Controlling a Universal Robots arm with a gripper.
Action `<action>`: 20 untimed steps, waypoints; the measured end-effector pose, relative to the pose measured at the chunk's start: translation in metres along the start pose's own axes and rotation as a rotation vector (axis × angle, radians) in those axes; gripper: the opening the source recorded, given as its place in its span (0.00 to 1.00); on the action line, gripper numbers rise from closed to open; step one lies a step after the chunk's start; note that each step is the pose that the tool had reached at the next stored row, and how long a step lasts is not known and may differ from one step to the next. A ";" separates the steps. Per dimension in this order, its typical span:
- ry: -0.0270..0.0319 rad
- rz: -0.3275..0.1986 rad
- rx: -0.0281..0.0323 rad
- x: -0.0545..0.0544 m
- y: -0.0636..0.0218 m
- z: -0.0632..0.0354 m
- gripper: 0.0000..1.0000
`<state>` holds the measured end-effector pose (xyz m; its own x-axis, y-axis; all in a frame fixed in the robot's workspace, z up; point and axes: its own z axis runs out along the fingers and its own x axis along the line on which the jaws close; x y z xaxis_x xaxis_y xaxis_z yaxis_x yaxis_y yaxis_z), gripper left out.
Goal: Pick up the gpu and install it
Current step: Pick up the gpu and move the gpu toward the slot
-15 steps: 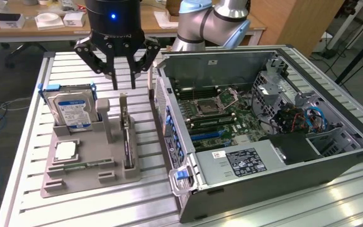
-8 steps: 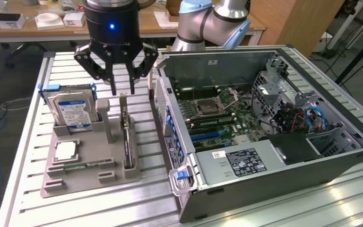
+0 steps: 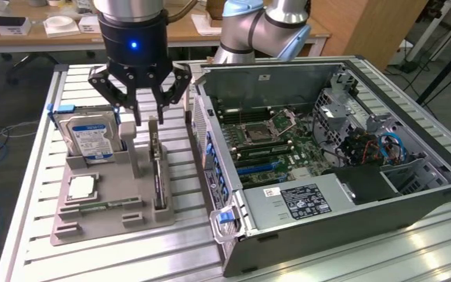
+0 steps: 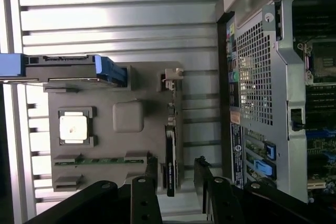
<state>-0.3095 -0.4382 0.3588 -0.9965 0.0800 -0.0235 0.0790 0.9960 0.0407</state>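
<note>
gripper (image 3: 150, 119) (image 4: 176, 172): you have the jaws spread, hovering above the gpu's top edge; nothing is pinched

gpu (image 3: 160, 182) (image 4: 171, 150): stands on its long edge in a slot of the grey holder tray (image 3: 108, 222), thin side up, directly under the gripper. in the exterior view it runs from the fingertips toward 6 o'clock. its silver end bracket (image 4: 172, 74) shows in the wrist view at the end of the card away from the fingers. the card is not in the computer case (image 3: 343, 235)

same tray, exterior view, taken from the gripper:
- hard drive (image 3: 92, 138) with blue-white label, upright in its pocket, about 8 o'clock, near
- square processor chip (image 3: 80, 188), lying flat, about 7 o'clock, past the drive
- narrow green memory strip (image 3: 104, 205), standing on its long edge just beyond the chip, about 7 o'clock

case: lies on its side with the panel off, at 3 to 4 o'clock from the gripper, its perforated rear wall (image 4: 254, 66) just beside the tray. the motherboard (image 3: 284, 144) is exposed inside, and the power supply (image 3: 300, 200) with its white label sits toward the 6 o'clock side of the case

tray and case both rest on the slatted metal table (image 3: 131, 261); the arm (image 3: 265, 26) rises behind the case, at about 1 o'clock from the gripper
</note>
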 end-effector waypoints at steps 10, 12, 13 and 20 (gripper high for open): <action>-0.0002 0.005 0.0001 0.005 -0.0013 0.0180 0.42; -0.0002 0.005 0.0002 0.006 -0.0015 0.0217 0.42; -0.0002 0.005 0.0002 0.006 -0.0016 0.0234 0.42; -0.0003 0.007 0.0001 0.008 -0.0026 0.0362 0.42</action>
<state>-0.3162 -0.4388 0.3224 -0.9960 0.0865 -0.0235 0.0855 0.9955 0.0407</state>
